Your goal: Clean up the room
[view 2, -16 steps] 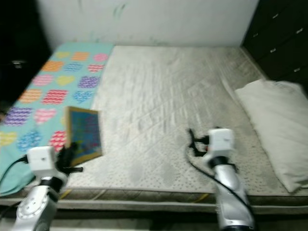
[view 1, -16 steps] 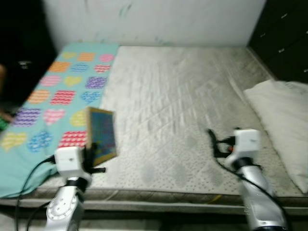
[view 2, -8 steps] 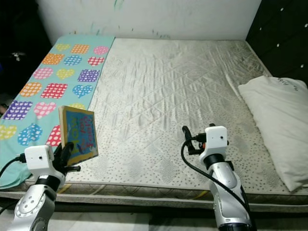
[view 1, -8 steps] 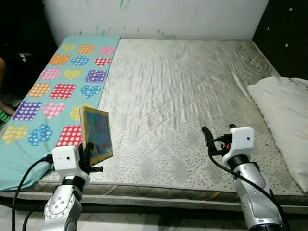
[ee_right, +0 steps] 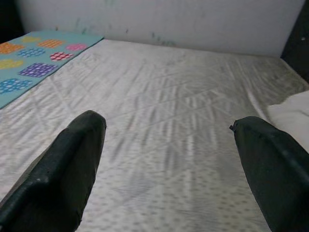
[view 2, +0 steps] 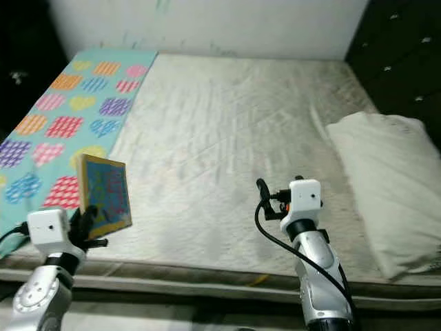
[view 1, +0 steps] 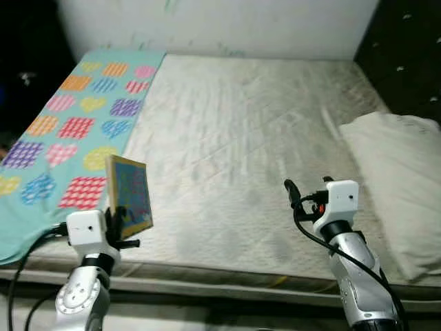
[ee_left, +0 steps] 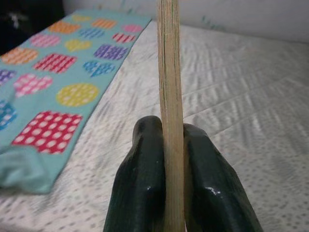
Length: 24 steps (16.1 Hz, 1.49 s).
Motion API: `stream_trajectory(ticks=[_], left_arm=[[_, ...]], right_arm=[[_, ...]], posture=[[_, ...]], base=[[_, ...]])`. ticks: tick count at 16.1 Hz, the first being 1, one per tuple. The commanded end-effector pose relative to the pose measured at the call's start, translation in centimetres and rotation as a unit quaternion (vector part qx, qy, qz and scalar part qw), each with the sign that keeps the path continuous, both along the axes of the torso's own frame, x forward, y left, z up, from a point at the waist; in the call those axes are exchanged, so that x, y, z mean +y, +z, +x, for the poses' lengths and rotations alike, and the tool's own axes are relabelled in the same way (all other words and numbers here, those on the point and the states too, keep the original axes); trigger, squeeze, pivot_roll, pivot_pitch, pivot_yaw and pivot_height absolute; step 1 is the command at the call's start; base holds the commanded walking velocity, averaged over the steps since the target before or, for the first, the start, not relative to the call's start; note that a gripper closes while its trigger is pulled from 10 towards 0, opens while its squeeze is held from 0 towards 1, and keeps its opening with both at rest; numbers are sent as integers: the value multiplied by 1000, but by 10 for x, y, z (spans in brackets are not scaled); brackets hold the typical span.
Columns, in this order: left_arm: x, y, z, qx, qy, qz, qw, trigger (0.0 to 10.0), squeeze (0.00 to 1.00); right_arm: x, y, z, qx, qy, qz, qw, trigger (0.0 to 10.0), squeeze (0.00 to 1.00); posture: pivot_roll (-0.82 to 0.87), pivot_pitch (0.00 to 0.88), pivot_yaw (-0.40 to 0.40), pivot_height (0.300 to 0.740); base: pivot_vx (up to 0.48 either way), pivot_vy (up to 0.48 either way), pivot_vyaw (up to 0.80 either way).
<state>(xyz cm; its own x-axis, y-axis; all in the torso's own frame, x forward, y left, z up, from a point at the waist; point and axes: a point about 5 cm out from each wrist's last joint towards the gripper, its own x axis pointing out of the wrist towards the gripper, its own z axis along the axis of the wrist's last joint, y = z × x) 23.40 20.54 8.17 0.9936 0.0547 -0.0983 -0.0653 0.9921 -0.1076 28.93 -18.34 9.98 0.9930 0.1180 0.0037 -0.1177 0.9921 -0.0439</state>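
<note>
A thin, colourful picture book (view 1: pixel 129 195) stands upright over the front left corner of the bed. My left gripper (view 1: pixel 118 222) is shut on its lower edge. In the left wrist view the book's pale page edge (ee_left: pixel 169 72) rises from between the two black fingers (ee_left: pixel 145 174). My right gripper (view 1: pixel 308 187) hovers open above the front right part of the grey quilted mattress (view 1: pixel 241 124), with nothing between its fingers (ee_right: pixel 72 159).
A teal blanket with coloured hearts and squares (view 1: pixel 62 124) covers the bed's left strip. A white pillow (view 1: pixel 393 172) lies at the right edge. A dark headboard stands on the right, and a white wall runs behind the bed.
The whole picture has shifted slightly and blurred, so the camera moved. The left gripper still holds the book upright and the right gripper stays open.
</note>
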Motion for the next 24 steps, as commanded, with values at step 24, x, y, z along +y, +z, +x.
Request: stream_trajectory(ticks=[24], left_arm=[[-7,8,3,-23,-13,-10,1000,10000,0]], right_arm=[[-10,-6,-3,14,-16,0,1000,10000,0]], posture=[[-132,94,4,740]], base=[[0,-182,-127]])
